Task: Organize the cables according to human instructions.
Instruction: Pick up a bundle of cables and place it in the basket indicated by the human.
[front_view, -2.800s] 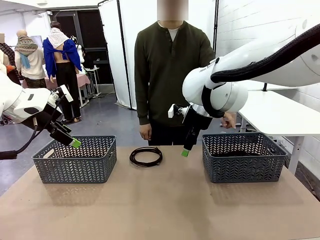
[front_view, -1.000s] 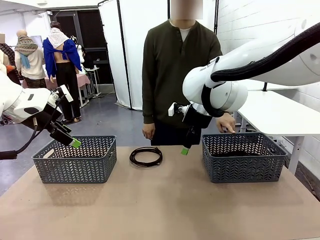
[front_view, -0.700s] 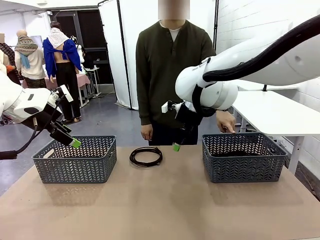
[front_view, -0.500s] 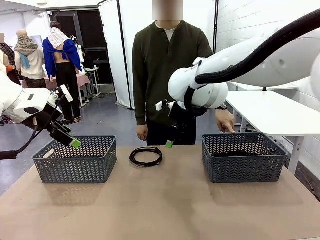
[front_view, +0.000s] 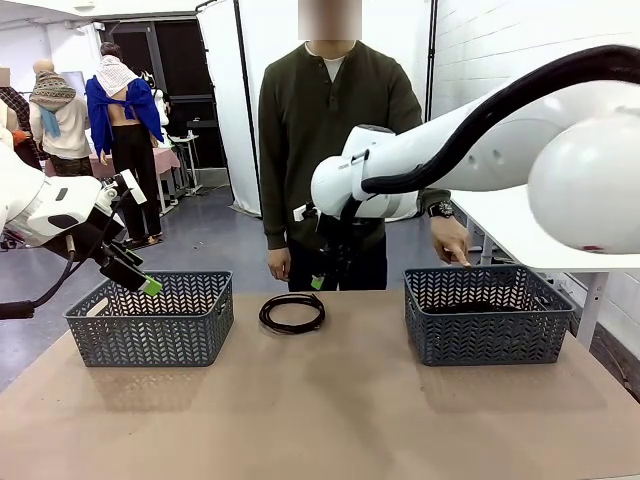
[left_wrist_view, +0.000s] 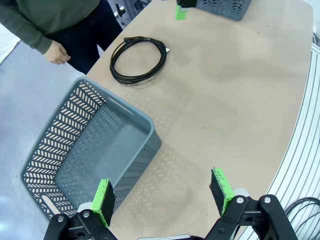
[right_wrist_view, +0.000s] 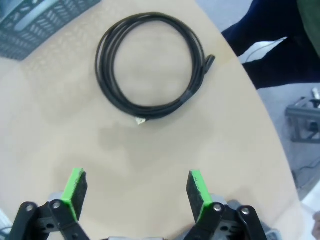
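Cable coil (front_view: 292, 312) laid flat on worktop (front_view: 320, 420) between two baskets, right gripper (right_wrist_view: 135, 192) hung above it, jaws apart, left gripper (left_wrist_view: 162, 192) over left basket (front_view: 150, 318), jaws apart

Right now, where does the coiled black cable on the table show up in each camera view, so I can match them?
Front view: cable lies mid-table, between the two grey baskets.
Left wrist view: cable sits upper centre, beyond the left basket.
Right wrist view: cable lies at the top, ahead of the open right gripper.
Shared landmark: the table's far edge by the person's dark trousers.
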